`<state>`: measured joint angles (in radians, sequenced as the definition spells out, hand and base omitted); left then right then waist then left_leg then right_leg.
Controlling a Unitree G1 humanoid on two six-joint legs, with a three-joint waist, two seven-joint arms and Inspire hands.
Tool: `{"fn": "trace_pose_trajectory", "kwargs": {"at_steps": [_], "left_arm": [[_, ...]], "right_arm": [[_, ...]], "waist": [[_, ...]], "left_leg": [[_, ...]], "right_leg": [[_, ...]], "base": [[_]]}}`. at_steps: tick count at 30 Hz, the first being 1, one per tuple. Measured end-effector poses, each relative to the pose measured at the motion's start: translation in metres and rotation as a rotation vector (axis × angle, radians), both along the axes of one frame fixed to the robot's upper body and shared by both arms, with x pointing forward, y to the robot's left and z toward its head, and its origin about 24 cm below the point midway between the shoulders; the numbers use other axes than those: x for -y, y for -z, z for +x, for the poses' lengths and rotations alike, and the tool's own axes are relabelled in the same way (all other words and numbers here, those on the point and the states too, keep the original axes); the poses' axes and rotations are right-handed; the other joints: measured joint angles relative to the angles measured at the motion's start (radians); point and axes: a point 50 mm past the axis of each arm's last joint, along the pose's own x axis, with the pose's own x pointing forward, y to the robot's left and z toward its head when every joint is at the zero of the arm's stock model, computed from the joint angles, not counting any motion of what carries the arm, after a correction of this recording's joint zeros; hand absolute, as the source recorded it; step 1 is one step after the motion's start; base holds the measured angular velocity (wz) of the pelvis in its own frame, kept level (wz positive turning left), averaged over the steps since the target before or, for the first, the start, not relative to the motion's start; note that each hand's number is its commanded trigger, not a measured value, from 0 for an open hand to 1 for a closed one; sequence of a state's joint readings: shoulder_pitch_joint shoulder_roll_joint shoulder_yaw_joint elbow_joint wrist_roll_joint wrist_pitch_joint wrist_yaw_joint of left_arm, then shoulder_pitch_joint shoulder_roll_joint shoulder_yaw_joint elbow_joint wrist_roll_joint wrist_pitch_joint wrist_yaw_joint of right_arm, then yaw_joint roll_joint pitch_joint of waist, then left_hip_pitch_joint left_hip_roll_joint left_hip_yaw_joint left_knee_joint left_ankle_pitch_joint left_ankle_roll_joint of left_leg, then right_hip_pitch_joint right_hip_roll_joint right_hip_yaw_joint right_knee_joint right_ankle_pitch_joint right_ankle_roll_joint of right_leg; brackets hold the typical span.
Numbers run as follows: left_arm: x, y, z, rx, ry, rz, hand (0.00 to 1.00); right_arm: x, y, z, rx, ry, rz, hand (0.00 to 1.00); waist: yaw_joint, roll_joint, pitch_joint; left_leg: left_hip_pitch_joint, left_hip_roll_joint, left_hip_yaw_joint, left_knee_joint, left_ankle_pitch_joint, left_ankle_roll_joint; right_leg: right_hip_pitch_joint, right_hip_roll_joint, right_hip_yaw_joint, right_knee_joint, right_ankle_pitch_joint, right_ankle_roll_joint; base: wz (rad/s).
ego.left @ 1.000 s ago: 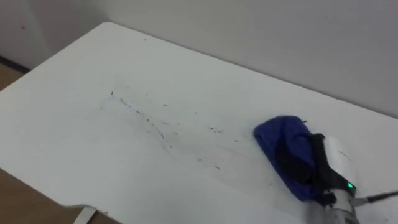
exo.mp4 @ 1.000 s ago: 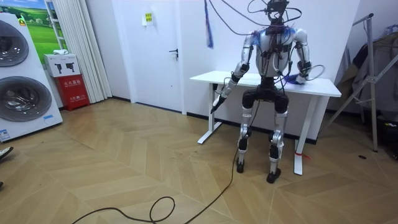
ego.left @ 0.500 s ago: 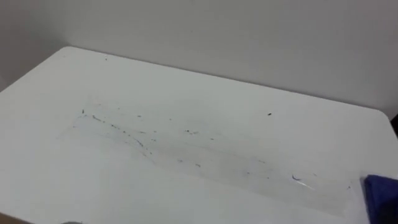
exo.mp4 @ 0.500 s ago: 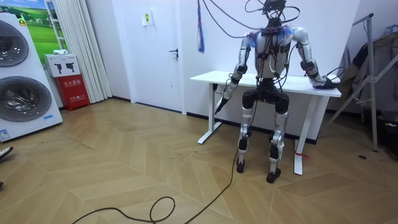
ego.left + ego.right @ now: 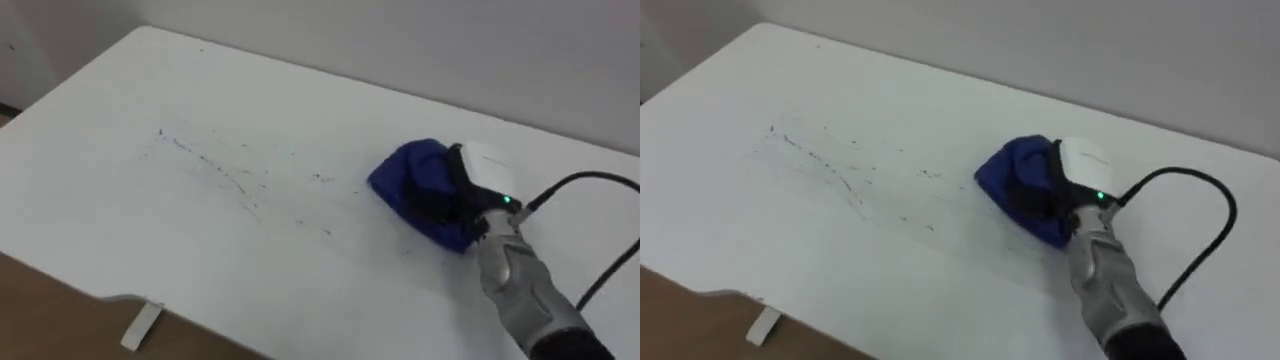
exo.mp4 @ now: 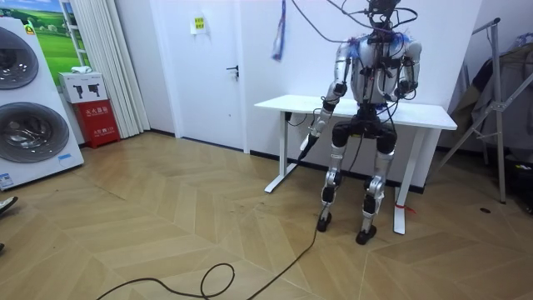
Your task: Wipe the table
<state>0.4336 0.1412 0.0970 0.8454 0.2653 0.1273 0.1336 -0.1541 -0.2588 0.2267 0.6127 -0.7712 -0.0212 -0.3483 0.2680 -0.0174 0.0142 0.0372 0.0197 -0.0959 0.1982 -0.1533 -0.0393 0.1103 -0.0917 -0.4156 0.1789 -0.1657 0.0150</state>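
Clutching a blue cloth, the right hand is closed round it on the desk, near the far edge.

right robot hand swept back leftward, blue cloth too

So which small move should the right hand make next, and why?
Probably slide the blue cloth toward the robot's left, across the dark marks on the table: the right hand holds it just right of them, and they are plainly visible.
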Motion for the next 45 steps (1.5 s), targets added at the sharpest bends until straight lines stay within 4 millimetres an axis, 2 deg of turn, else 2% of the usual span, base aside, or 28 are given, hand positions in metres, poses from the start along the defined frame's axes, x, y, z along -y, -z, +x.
{"fn": "trace_pose_trajectory", "kwargs": {"at_steps": [2,4,5,6,7,8,9,11,13,15,18,21,23,26,28,29,31,33,34,35,36,37,38,39,40,42,45], "left_arm": [[-0.001,0.0,-0.006,-0.013,-0.008,0.002,0.0],[-0.004,-0.001,-0.002,-0.003,-0.015,0.007,0.0],[-0.008,-0.002,0.001,0.003,-0.017,0.021,0.0],[-0.012,-0.003,0.006,0.018,-0.023,0.037,0.0],[-0.014,-0.004,0.008,0.027,-0.029,0.045,0.0],[-0.018,-0.006,0.012,0.046,-0.033,0.063,0.0],[-0.024,-0.009,0.015,0.059,-0.028,0.093,0.0],[-0.031,-0.012,0.014,0.06,-0.025,0.128,0.0],[-0.034,-0.015,0.014,0.067,-0.019,0.144,0.0],[-0.037,-0.02,0.011,0.084,-0.02,0.164,0.0],[-0.038,-0.021,0.012,0.09,-0.029,0.168,0.0],[-0.038,-0.021,0.013,0.098,-0.035,0.172,0.0],[-0.038,-0.021,0.017,0.112,-0.035,0.17,0.0],[-0.032,-0.017,0.018,0.112,-0.039,0.158,0.0],[-0.023,-0.012,0.013,0.089,-0.048,0.126,0.0],[-0.021,-0.01,0.013,0.084,-0.05,0.115,0.0],[-0.014,-0.007,0.012,0.074,-0.04,0.088,0.0],[-0.009,-0.004,0.016,0.073,-0.036,0.066,0.0],[-0.009,-0.004,0.017,0.078,-0.033,0.062,0.0],[-0.008,-0.004,0.02,0.081,-0.023,0.057,0.0],[-0.005,-0.003,0.022,0.083,-0.013,0.05,0.0],[-0.004,-0.003,0.023,0.086,-0.008,0.047,0.0],[-0.002,-0.002,0.027,0.091,0.006,0.041,0.0],[0.0,-0.002,0.028,0.093,0.018,0.037,0.0],[0.001,-0.002,0.029,0.094,0.024,0.035,0.0],[0.001,-0.002,0.023,0.082,0.022,0.034,0.0],[0.001,-0.002,0.009,0.046,0.01,0.034,0.0]], "right_arm": [[0.004,0.011,-0.017,0.013,0.022,0.032,1.0],[0.016,0.021,-0.04,0.032,0.082,0.047,1.0],[0.027,0.027,-0.058,0.052,0.15,0.053,1.0],[0.038,0.032,-0.078,0.067,0.223,0.051,1.0],[0.044,0.033,-0.087,0.074,0.263,0.052,1.0],[0.055,0.035,-0.104,0.094,0.34,0.045,1.0],[0.065,0.037,-0.12,0.106,0.411,0.03,1.0],[0.079,0.037,-0.141,0.118,0.513,0.017,1.0],[0.093,0.036,-0.164,0.115,0.588,-0.008,1.0],[0.108,0.036,-0.191,0.082,0.677,-0.034,1.0],[0.124,0.038,-0.213,0.041,0.79,-0.049,1.0],[0.134,0.038,-0.223,0.015,0.838,-0.078,1.0],[0.136,0.038,-0.222,0.005,0.84,-0.083,1.0],[0.136,0.04,-0.208,-0.007,0.841,-0.072,1.0],[0.131,0.041,-0.182,-0.013,0.824,-0.046,1.0],[0.13,0.041,-0.175,-0.017,0.818,-0.04,1.0],[0.124,0.038,-0.152,-0.022,0.783,-0.031,1.0],[0.108,0.035,-0.117,-0.032,0.688,-0.002,1.0],[0.103,0.032,-0.108,-0.028,0.645,-0.008,1.0],[0.089,0.028,-0.093,-0.03,0.547,-0.019,1.0],[0.073,0.024,-0.079,-0.023,0.448,-0.031,0.94],[0.065,0.021,-0.071,-0.019,0.399,-0.034,0.65],[0.049,0.018,-0.059,-0.011,0.316,-0.034,0.36],[0.039,0.014,-0.051,-0.008,0.261,-0.03,0.09],[0.035,0.013,-0.049,-0.007,0.24,-0.029,0.0],[0.023,0.008,-0.042,0.008,0.181,-0.027,0.0],[0.021,0.009,-0.045,0.002,0.159,-0.023,0.0]], "waist": [[-0.033,-0.002,-0.0013],[-0.056,-0.011,-0.0058],[-0.071,-0.014,-0.0124],[-0.085,-0.016,-0.0236],[-0.095,-0.017,-0.0279],[-0.105,-0.015,-0.0303],[-0.114,-0.015,-0.0329],[-0.147,-0.018,-0.0333],[-0.159,-0.019,-0.0362],[-0.179,-0.033,-0.0473],[-0.2,-0.042,-0.0497],[-0.209,-0.042,-0.0501],[-0.201,-0.041,-0.0503],[-0.189,-0.037,-0.0481],[-0.183,-0.034,-0.0461],[-0.182,-0.034,-0.046],[-0.169,-0.029,-0.0408],[-0.13,-0.011,-0.0238],[-0.128,-0.009,-0.0168],[-0.123,-0.007,-0.013],[-0.119,-0.004,-0.0104],[-0.115,-0.003,-0.0071],[-0.104,-0.003,-0.0025],[-0.092,-0.004,-0.0012],[-0.088,-0.007,0.0009],[-0.07,-0.004,-0.0009],[-0.079,-0.009,-0.0016]], "left_leg": [[0.019,-0.014,0.015,0.0,0.0,0.0],[0.035,-0.026,0.048,-0.002,-0.002,0.004],[0.042,-0.035,0.076,-0.005,-0.002,0.009],[0.048,-0.044,0.09,-0.008,-0.004,0.013],[0.05,-0.048,0.099,-0.008,-0.004,0.014],[0.061,-0.048,0.126,-0.012,-0.011,0.029],[0.067,-0.049,0.131,-0.012,-0.02,0.044],[0.074,-0.05,0.14,-0.018,-0.031,0.06],[0.075,-0.049,0.15,-0.019,-0.04,0.07],[0.075,-0.051,0.156,-0.014,-0.049,0.076],[0.079,-0.049,0.161,-0.008,-0.051,0.08],[0.087,-0.048,0.161,-0.001,-0.056,0.086],[0.091,-0.043,0.168,-0.001,-0.062,0.087],[0.094,-0.038,0.182,0.002,-0.063,0.087],[0.097,-0.031,0.207,0.005,-0.064,0.083],[0.094,-0.03,0.214,0.006,-0.066,0.079],[0.092,-0.027,0.216,0.008,-0.068,0.078],[0.079,-0.033,0.162,0.021,-0.073,0.088],[0.072,-0.033,0.144,0.029,-0.076,0.093],[0.052,-0.035,0.109,0.041,-0.076,0.092],[0.041,-0.034,0.084,0.043,-0.074,0.088],[0.038,-0.033,0.078,0.043,-0.071,0.084],[0.03,-0.032,0.072,0.043,-0.067,0.077],[0.023,-0.03,0.065,0.041,-0.064,0.069],[0.024,-0.028,0.063,0.038,-0.059,0.061],[0.027,-0.018,0.063,0.029,-0.054,0.05],[0.034,-0.012,0.052,0.012,-0.051,0.043]], "right_leg": [[0.039,-0.009,0.0,-0.023,-0.008,0.013],[0.064,-0.023,0.0,-0.03,-0.019,0.028],[0.074,-0.035,0.0,-0.028,-0.029,0.038],[0.081,-0.045,0.002,-0.028,-0.035,0.046],[0.083,-0.05,0.002,-0.027,-0.037,0.051],[0.089,-0.054,0.007,-0.025,-0.038,0.056],[0.092,-0.054,0.018,-0.025,-0.037,0.062],[0.095,-0.057,0.026,-0.025,-0.035,0.068],[0.094,-0.062,0.046,-0.026,-0.032,0.075],[0.094,-0.064,0.057,-0.023,-0.026,0.081],[0.091,-0.061,0.057,-0.007,-0.006,0.077],[0.1,-0.059,0.058,-0.01,0.006,0.078],[0.102,-0.059,0.064,-0.009,0.007,0.078],[0.099,-0.055,0.069,-0.011,0.017,0.076],[0.09,-0.046,0.082,-0.012,0.026,0.068],[0.085,-0.045,0.085,-0.01,0.026,0.067],[0.076,-0.041,0.089,-0.011,0.028,0.064],[0.045,-0.019,0.112,-0.009,0.045,0.042],[0.04,-0.013,0.112,-0.01,0.048,0.037],[0.026,-0.001,0.112,-0.009,0.051,0.032],[0.016,0.009,0.111,-0.009,0.052,0.028],[0.012,0.013,0.111,-0.008,0.051,0.025],[0.006,0.021,0.111,-0.01,0.043,0.013],[0.001,0.026,0.109,-0.011,0.033,0.006],[-0.001,0.028,0.108,-0.012,0.025,0.007],[-0.005,0.038,0.104,-0.012,0.012,-0.008],[0.013,0.046,0.084,-0.027,0.012,-0.016]], "base": [[0.42],[0.25],[0.12],[0.11],[-0.03],[-0.15],[-0.18],[-0.1],[-0.17],[-0.12],[-0.02],[-0.05],[-0.14],[-0.2],[-0.37],[-0.44],[-0.53],[-0.7],[-0.33],[-0.05],[0.0],[0.05],[0.14],[0.18],[0.15],[0.03],[0.13]]}}
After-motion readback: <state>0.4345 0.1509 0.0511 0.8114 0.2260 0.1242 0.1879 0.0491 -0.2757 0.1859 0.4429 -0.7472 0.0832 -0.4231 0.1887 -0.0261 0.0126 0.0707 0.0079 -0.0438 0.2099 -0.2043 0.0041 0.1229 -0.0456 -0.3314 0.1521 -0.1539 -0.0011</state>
